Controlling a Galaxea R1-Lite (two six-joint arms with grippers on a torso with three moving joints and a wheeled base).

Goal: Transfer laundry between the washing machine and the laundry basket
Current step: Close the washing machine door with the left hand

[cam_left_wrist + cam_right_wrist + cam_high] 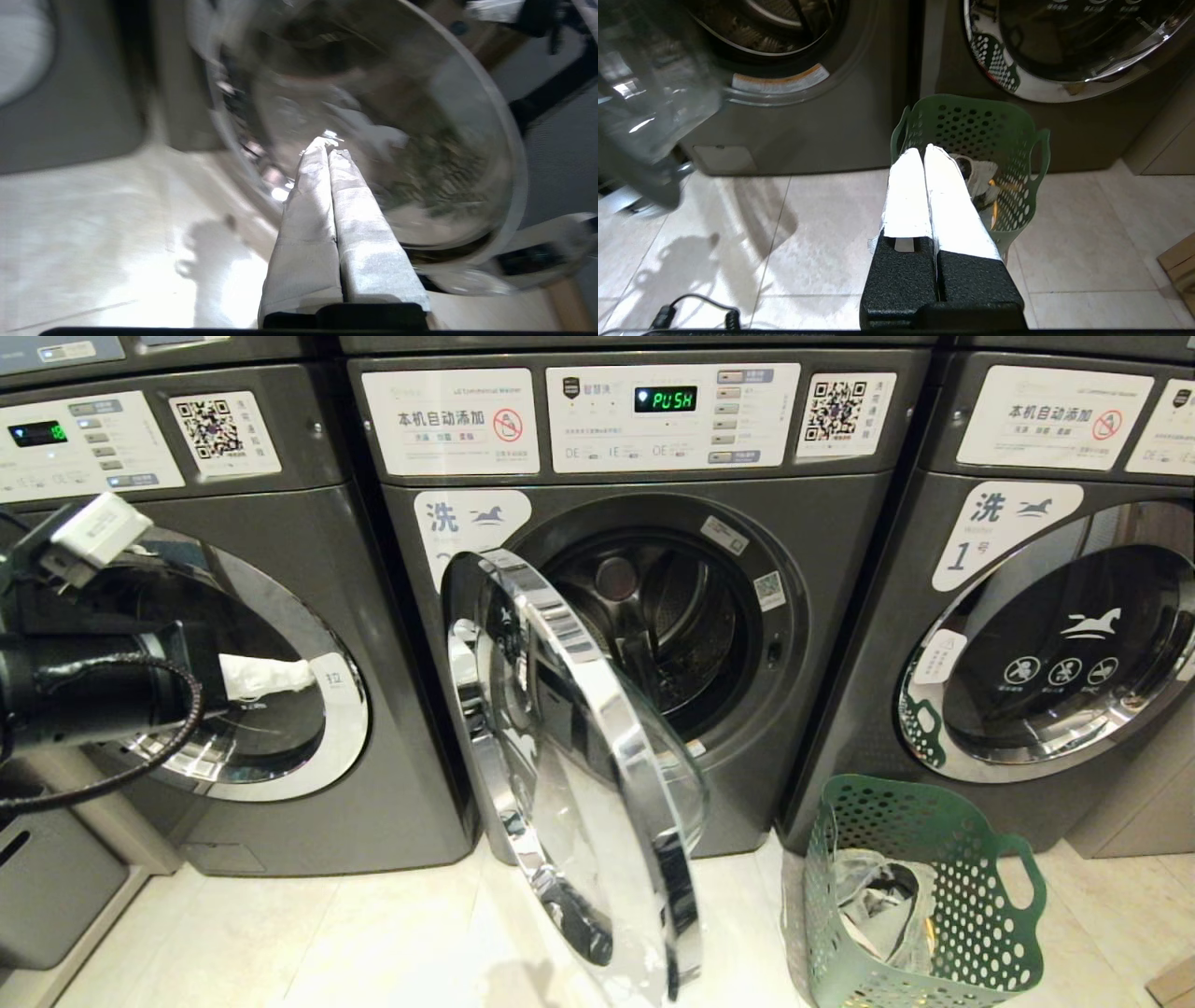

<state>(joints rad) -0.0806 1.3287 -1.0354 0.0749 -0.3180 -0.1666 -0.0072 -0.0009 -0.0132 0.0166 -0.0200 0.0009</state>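
Note:
The middle washing machine (822, 551) stands with its round glass door (579, 775) swung open towards me; no laundry shows in its dark drum (663, 625). A green perforated laundry basket (980, 915) sits on the floor to the right, with crumpled grey laundry (878, 896) inside. My left gripper (299, 675) is shut and empty, held up in front of the left machine. In the left wrist view it (329, 147) points at the open door (420, 140). My right gripper (923, 151) is shut and empty, hanging above the floor just before the basket (971, 121) and its laundry (978, 179).
Closed washing machines stand on both sides (280, 709) (1055, 663). The open door juts out over the pale tiled floor (373, 943). A grey cabinet (56, 887) is at the far left, and a black cable (696, 310) lies on the floor.

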